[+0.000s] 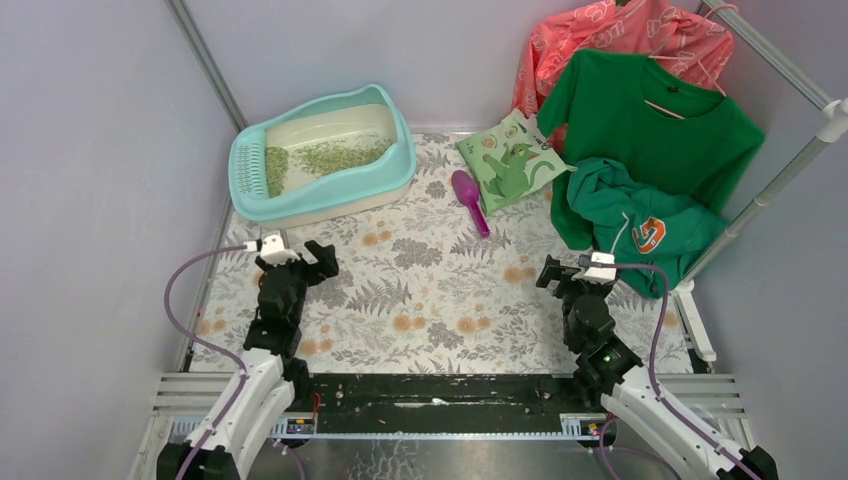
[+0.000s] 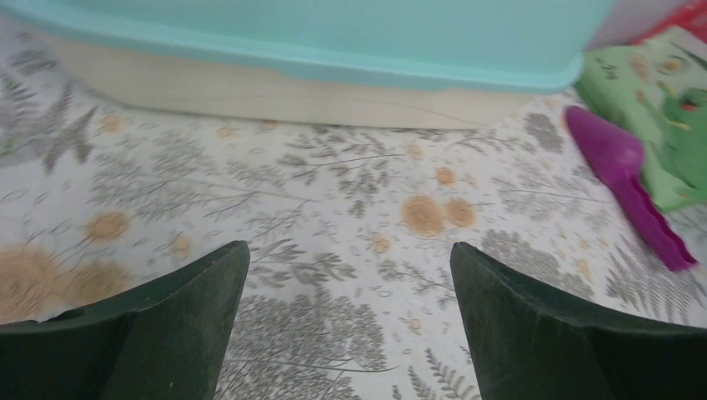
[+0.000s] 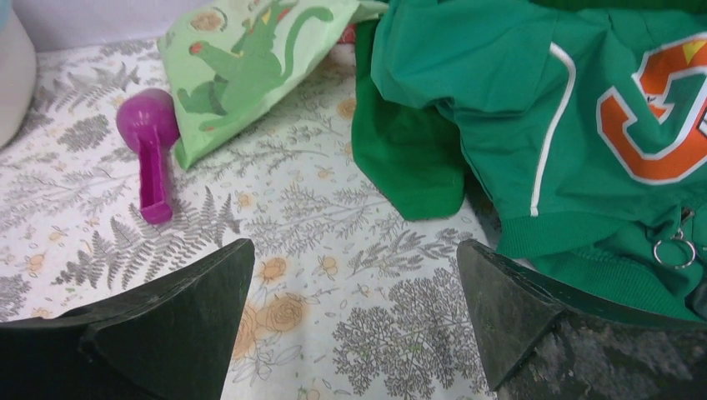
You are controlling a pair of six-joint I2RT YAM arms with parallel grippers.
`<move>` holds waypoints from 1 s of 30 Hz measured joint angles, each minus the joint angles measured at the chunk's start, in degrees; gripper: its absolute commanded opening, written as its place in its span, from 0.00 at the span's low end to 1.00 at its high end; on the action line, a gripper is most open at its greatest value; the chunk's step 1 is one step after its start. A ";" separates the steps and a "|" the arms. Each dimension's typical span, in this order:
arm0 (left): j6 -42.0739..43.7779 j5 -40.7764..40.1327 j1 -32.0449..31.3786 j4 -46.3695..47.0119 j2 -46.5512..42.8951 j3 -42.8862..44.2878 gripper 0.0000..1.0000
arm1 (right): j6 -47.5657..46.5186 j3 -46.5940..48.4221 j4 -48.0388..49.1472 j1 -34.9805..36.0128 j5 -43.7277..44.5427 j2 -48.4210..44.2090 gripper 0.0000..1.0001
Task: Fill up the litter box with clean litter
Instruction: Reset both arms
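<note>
Left fingers (image 2: pixel 167 333): spread wide, nothing held, hovering over the bench (image 1: pixel 430 290) just in front of the litter box (image 1: pixel 405 160).
Right fingers (image 3: pixel 167 333): spread wide, nothing held, facing the purple scoop (image 3: pixel 150 146) and the printed bag (image 3: pixel 250 58).
Litter box position: set at the far left of the bench, its slotted grate at the left end, the raised turquoise rim toward the back wall.
Clean litter (image 1: pixel 335 155): a thin, patchy layer is seen in the cream basin, and some lies at the grate. The basin is judged far from full.
Litter handling: loose, light granules are judged to flow and scatter, so they cannot be pinched. They are best carried in the scoop or poured from the bag.
Scoop handling: it is judged rigid, light and somewhat slick. Hold is best taken on the narrow handle, which points toward the arms.
Bag handling: soft, pliable plastic, likely to sag. A top edge or corner is the judged hold. Its weight cannot be told.
Box handling: stiff plastic, best left where it stands.
Counts: two arms, one litter box, one scoop, one bag, three garments on or below the rack at the right. The granules are too many to count.
</note>
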 measured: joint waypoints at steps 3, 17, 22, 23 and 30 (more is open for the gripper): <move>1.90 5.64 0.00 5.66 1.75 -0.11 0.99 | -1.22 -0.26 2.16 0.00 -0.37 -1.46 1.00; 5.25 3.19 0.00 11.65 -5.66 -3.02 0.99 | -5.53 -2.80 6.16 0.00 5.35 -12.66 1.00; 5.68 2.29 0.00 11.52 -6.60 -3.37 0.99 | -8.68 -2.80 11.76 0.00 6.84 -11.58 1.00; 5.73 2.29 0.00 11.50 -6.64 -3.45 0.99 | -9.38 -2.80 13.49 0.00 7.02 -10.36 1.00; 6.32 2.43 0.00 11.82 -6.95 -4.31 0.99 | -13.09 -2.80 30.80 -0.20 8.37 9.75 1.00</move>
